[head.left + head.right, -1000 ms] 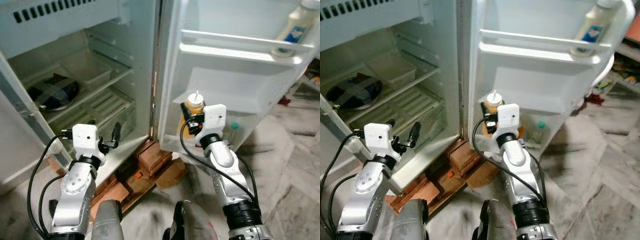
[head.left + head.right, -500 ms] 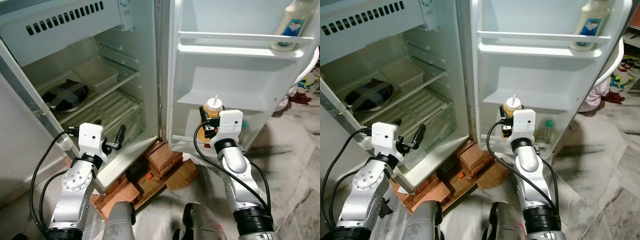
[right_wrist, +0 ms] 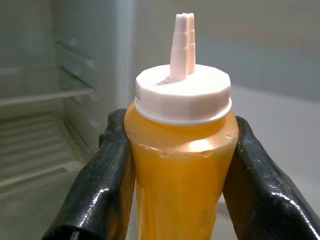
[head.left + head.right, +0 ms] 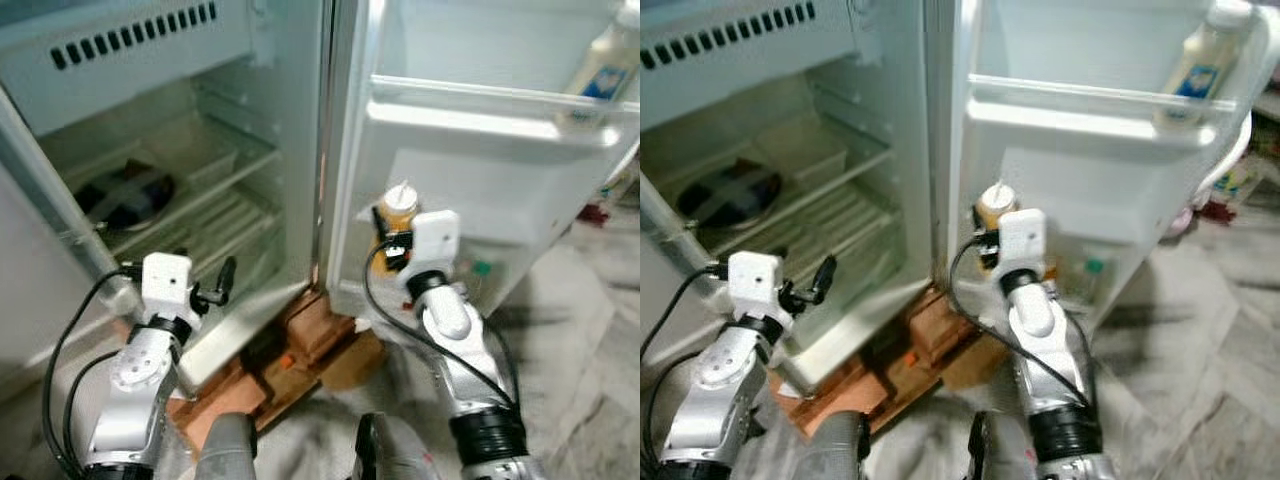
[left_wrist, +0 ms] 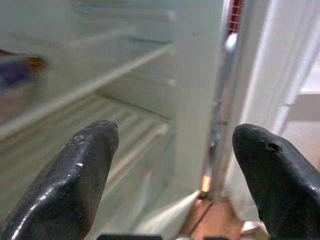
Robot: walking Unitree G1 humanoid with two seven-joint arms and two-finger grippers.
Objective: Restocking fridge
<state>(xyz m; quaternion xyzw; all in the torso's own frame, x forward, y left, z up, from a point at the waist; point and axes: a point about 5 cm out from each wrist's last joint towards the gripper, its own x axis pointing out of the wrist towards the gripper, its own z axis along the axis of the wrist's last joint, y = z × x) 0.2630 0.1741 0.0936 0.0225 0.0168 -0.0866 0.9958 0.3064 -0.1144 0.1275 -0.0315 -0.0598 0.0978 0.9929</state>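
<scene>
Right pincer (image 3: 180, 165): clamped on the sauce bottle (image 3: 181, 150), just before the fridge door (image 4: 480, 180).
Left pincer (image 5: 175, 165): spread, empty.
Progress: bottle not yet shelved.

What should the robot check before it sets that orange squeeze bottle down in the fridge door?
1. Grip: right tool has both fingers against the orange squeeze bottle with the white nozzle cap. Ok.
2. Bottle upright, cap on. Ok.
3. White fridge door stands open. Ok.
4. Room on the door shelves: the upper rail holds only a pale sauce bottle with a blue label at its far end; a small green-capped bottle stands lower down. Ok.
5. Bottle's bottom clear of the shelf lip: hidden behind the wrist. Cannot tell.
6. Left tool open, held near the fridge's inner shelves, away from the door. Ok.
</scene>
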